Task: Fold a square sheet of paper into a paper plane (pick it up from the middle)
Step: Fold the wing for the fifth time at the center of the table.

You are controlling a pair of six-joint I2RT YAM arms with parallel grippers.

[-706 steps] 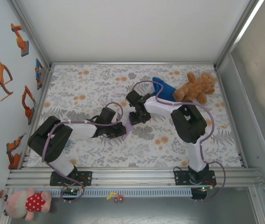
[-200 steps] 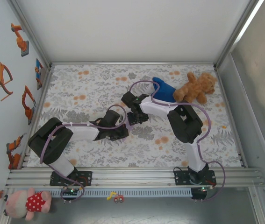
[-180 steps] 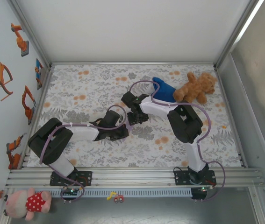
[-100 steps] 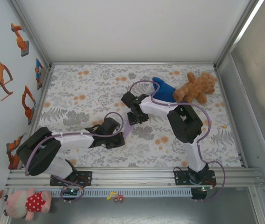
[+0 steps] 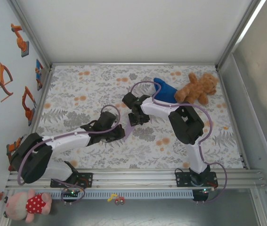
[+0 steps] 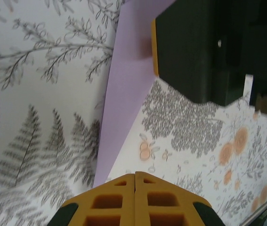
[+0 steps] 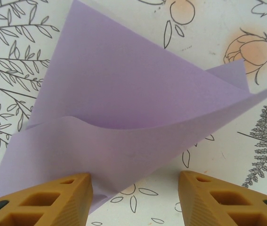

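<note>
Though folded over, the lavender sheet bows loosely.

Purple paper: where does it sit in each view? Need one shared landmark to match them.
Top external: the purple paper is a small sliver just left of frame centre.
Left wrist: a slanted strip running from top centre down to lower left of centre.
Right wrist: the folded sheet spans mid-frame, with its near layer bowed up.
Shared landmark: the floral table cover beneath it.
</note>
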